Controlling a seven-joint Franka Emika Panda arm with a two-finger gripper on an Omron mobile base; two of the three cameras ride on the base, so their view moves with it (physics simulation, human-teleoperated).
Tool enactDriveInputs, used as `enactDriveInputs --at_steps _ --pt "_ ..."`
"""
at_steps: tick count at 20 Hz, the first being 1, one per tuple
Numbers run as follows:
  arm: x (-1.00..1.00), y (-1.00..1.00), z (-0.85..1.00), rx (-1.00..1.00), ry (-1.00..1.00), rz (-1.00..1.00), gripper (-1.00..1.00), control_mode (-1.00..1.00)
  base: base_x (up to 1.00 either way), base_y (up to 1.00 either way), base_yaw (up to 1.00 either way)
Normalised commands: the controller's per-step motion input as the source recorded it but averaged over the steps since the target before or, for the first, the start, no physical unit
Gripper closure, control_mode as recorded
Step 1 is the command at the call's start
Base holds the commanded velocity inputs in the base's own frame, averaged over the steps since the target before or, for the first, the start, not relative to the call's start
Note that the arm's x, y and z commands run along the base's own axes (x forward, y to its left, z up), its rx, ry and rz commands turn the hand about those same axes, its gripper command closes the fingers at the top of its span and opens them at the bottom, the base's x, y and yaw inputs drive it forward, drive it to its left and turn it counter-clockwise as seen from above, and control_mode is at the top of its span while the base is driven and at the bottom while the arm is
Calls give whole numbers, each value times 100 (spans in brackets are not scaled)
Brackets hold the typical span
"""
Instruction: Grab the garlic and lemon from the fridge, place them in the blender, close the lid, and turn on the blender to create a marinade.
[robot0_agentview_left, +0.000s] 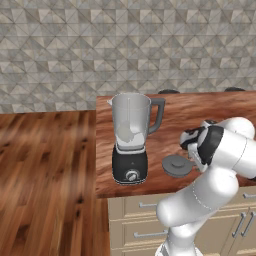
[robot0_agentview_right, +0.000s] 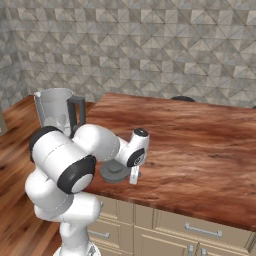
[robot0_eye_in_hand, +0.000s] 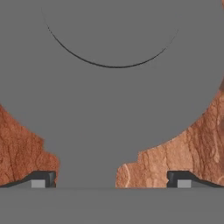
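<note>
Close over the counter's (robot0_agentview_right: 200, 145) front edge, the gripper (robot0_eye_in_hand: 112, 179) hangs just above the lid (robot0_eye_in_hand: 113, 100), its fingertips (robot0_eye_in_hand: 41, 179) spread wide apart, one to each side of the disc's rim tab. The lid (robot0_agentview_left: 177, 165) lies flat near that front edge, just beside the blender (robot0_agentview_left: 131, 137), which stands at the counter's front left corner with something pale low in its jar. To lift it cleanly, I would drop straight down, keep the tab centred, and close squarely before raising it.
</note>
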Motion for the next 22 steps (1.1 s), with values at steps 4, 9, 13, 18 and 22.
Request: enactDriveInputs --at_steps 4,9,13,18,22 --pt "0 12 -8 0 3 0 -100 -100 0 0 0" --pt "0 21 -4 0 3 0 -100 -100 0 0 0" --pt "0 21 -1 0 2 0 -100 -100 0 0 0" --pt "0 2 -15 0 1 0 100 -100 0 0 0" --pt "0 0 -14 0 0 0 100 -100 0 0 0"
